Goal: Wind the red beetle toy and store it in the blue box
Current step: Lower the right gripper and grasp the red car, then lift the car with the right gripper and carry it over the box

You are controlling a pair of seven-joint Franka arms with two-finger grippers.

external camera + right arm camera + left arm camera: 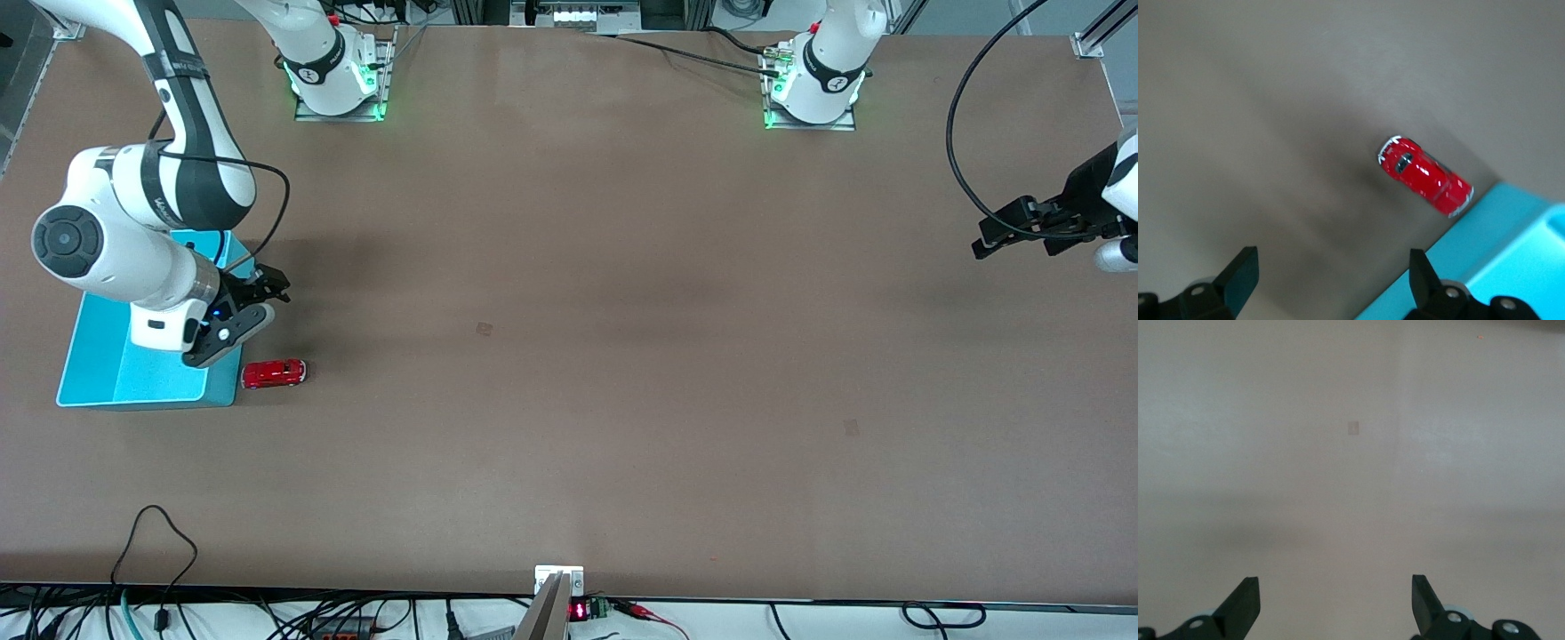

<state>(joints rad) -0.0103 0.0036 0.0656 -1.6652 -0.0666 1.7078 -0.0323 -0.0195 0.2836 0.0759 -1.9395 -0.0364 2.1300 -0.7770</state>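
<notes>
The red beetle toy (274,373) stands on the table, right beside the blue box (133,378), on the side toward the left arm's end. My right gripper (247,311) is open and empty, up in the air over the box's edge near the toy. In the right wrist view the toy (1426,177) lies ahead of my open right gripper (1331,280), next to the box wall (1501,257). My left gripper (1000,236) waits open and empty at the left arm's end of the table; the left wrist view shows its fingers spread over bare table (1335,603).
The right arm's wrist hangs over part of the blue box. A small faint patch (484,329) marks the brown table top near the middle. Cables (151,542) lie at the table edge nearest the front camera.
</notes>
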